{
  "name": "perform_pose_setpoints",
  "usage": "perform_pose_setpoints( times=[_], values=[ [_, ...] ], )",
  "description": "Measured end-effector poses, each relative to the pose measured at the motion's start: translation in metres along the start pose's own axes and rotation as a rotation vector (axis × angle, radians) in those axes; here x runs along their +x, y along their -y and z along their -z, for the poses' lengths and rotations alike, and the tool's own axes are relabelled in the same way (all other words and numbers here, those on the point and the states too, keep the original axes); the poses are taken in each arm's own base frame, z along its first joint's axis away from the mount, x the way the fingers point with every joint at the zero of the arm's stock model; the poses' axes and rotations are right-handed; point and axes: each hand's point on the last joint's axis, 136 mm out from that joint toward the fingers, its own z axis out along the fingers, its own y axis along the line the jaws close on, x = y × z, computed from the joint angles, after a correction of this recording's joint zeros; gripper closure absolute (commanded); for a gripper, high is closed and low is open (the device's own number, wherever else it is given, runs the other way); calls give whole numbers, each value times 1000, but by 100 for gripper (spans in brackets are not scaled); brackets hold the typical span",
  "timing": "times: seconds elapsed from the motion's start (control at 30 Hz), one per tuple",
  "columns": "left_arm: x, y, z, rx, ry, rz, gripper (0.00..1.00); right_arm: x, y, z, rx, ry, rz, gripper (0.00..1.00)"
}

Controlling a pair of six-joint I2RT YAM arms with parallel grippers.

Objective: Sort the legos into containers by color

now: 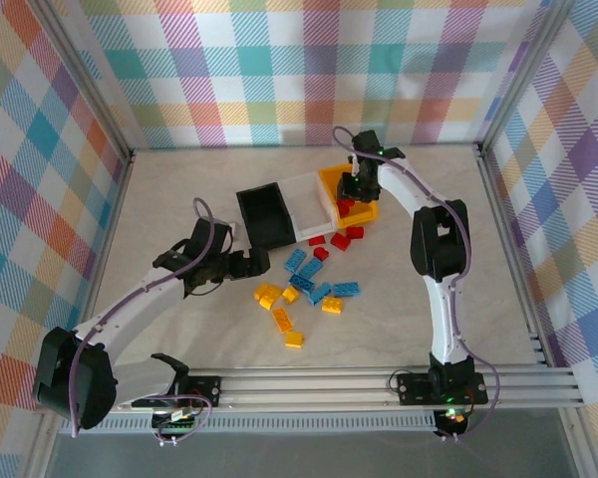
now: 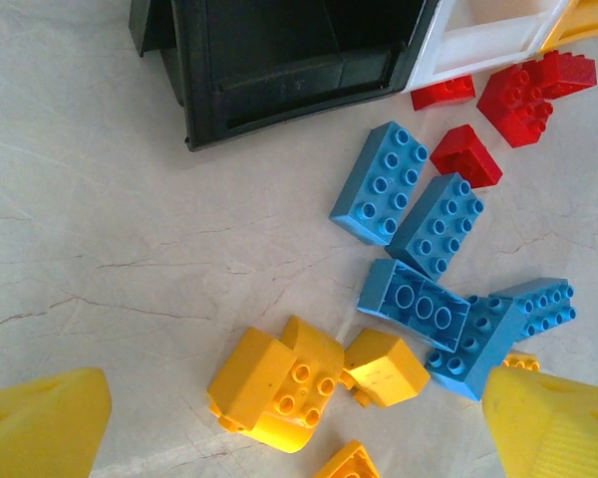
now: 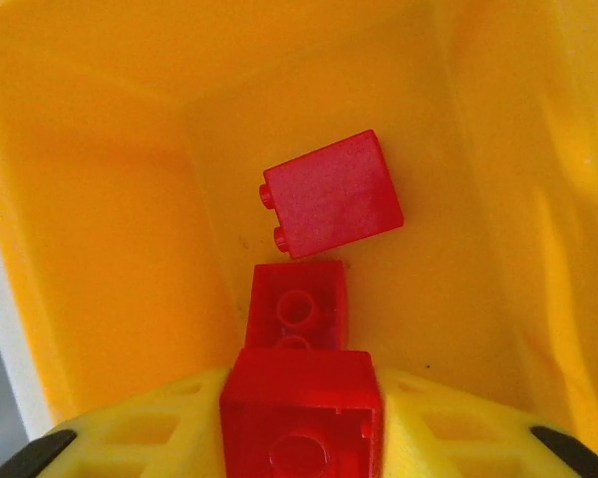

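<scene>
My right gripper [image 3: 301, 430] hangs inside the orange-yellow container [image 3: 100, 199], shut on a red lego [image 3: 301, 393] that sits between its yellow fingers. Below it two more red legos [image 3: 334, 194] lie on that bin's floor. From above, the right gripper [image 1: 357, 189] is over the orange-yellow bin [image 1: 329, 179], which stands in a row with the white bin [image 1: 307, 204] and the black bin [image 1: 264, 214]. My left gripper [image 2: 297, 428] is open and empty, raised above the table beside yellow legos [image 2: 279, 383]. Blue legos [image 2: 384, 184] and red legos [image 2: 463, 154] lie loose beyond it.
The loose legos lie in front of the bins: red [image 1: 344, 239], blue [image 1: 309, 274], yellow [image 1: 269, 296]. The left gripper [image 1: 247, 264] is just left of the pile. The black bin's front wall [image 2: 289, 70] stands close ahead of it. Checkered walls enclose the table.
</scene>
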Motion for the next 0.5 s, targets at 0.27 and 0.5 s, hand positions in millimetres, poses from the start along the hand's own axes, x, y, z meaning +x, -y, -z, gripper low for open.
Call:
perform_pose_setpoints(
  times=[0.27,0.5],
  values=[
    [-1,-1,0,-2,2,4,4,-5,-2,4,-5,12,12,50],
    [-2,0,3,4,11,3,4,2,-12,40,-23,44,42,41]
  ],
)
